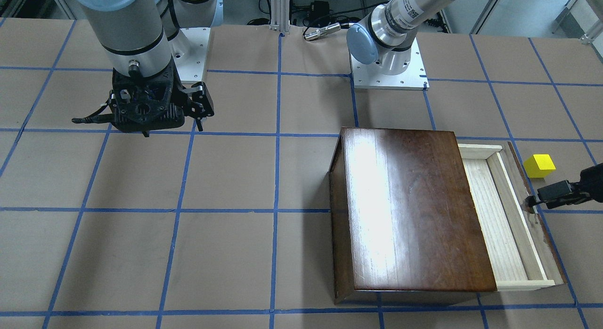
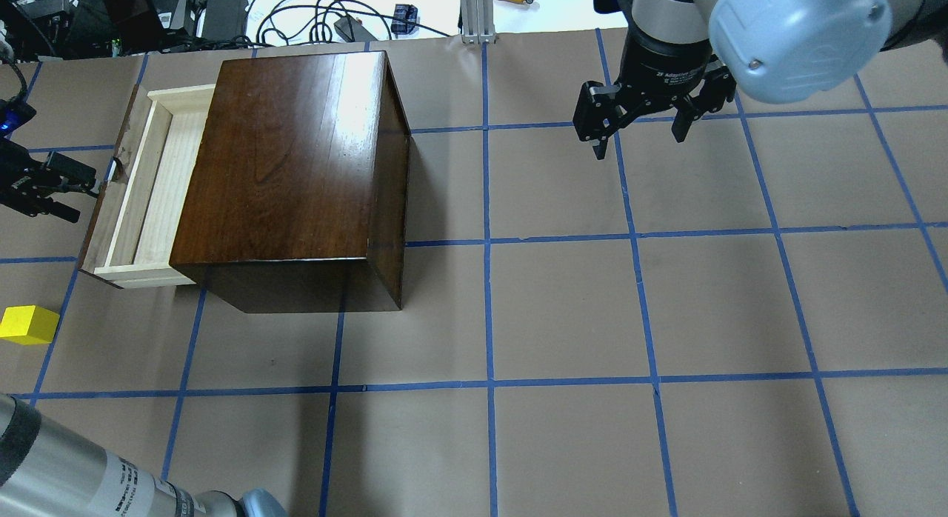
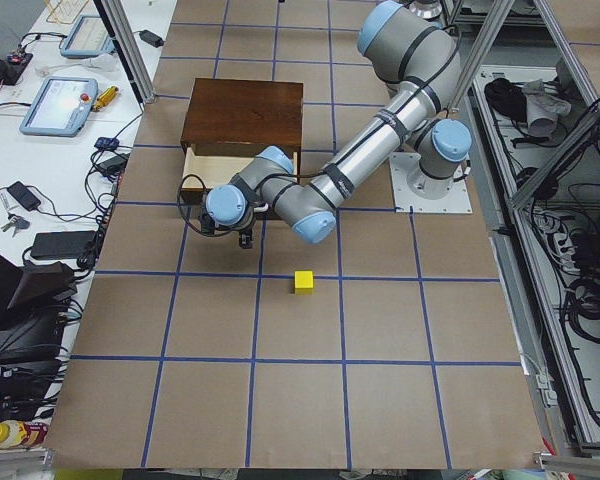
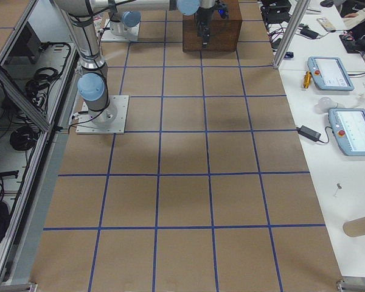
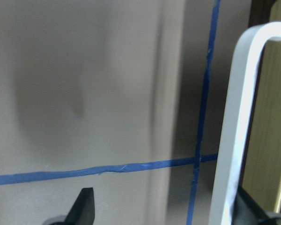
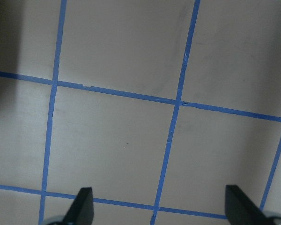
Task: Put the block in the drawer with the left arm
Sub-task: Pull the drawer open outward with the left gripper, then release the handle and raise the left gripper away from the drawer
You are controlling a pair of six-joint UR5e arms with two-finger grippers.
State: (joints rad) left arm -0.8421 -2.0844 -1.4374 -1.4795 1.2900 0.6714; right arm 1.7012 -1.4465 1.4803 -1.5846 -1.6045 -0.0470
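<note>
Left fingers at the drawer front, block out on the counter.

Finds the small bright yellow cube block (image 2: 28, 324) at lower left of the overhead view, on the brown paper counter (image 2: 563, 309), near but apart from the shallow pale-wood drawer (image 2: 141, 198), which is drawn partly out of the glossy dark brown wooden box (image 2: 296, 154). Puts the black left gripper (image 5: 164, 201) at the drawer's dark front, fingers (image 5: 84, 208) spread apart with a pale metal handle (image 5: 239, 117) between them. Shows the black right gripper (image 2: 640, 141) at upper right, fingers wide apart above the counter.
</note>
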